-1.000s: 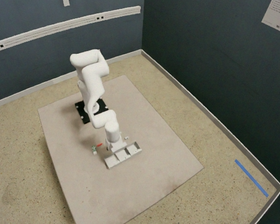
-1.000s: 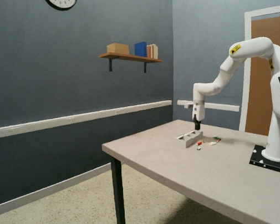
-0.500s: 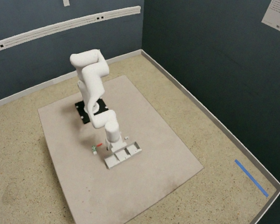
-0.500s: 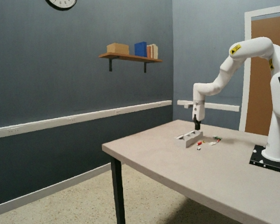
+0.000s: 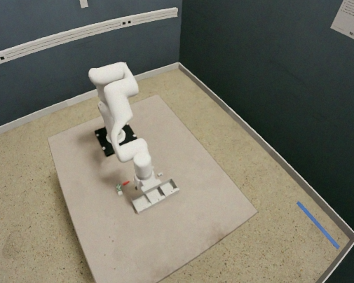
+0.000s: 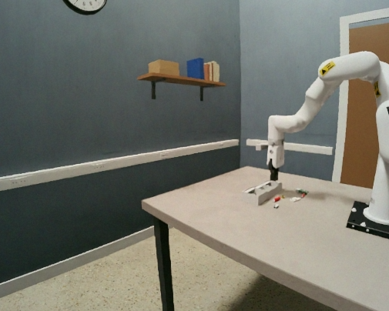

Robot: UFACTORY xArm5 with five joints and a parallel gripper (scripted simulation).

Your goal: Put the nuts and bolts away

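A white row of three joined bins [image 5: 155, 196] lies on the table; it also shows in the exterior view [image 6: 262, 191]. I cannot read the letters on the bins. My gripper [image 6: 273, 177] points straight down just above the bins' end nearer the arm, and in the top view the wrist [image 5: 144, 171] hides most of it. Its dark fingers stand close together, and I see nothing between them. Small parts lie beside the bins: a red piece [image 5: 126, 183], a green and white piece [image 5: 118, 189] and a small white piece [image 5: 160, 174]. They are too small to name.
The arm's black base plate [image 5: 114, 139] is at the back of the table. In the exterior view the loose parts [image 6: 291, 198] lie between the bins and the base. The table edge [image 6: 202, 231] is well in front of the bins.
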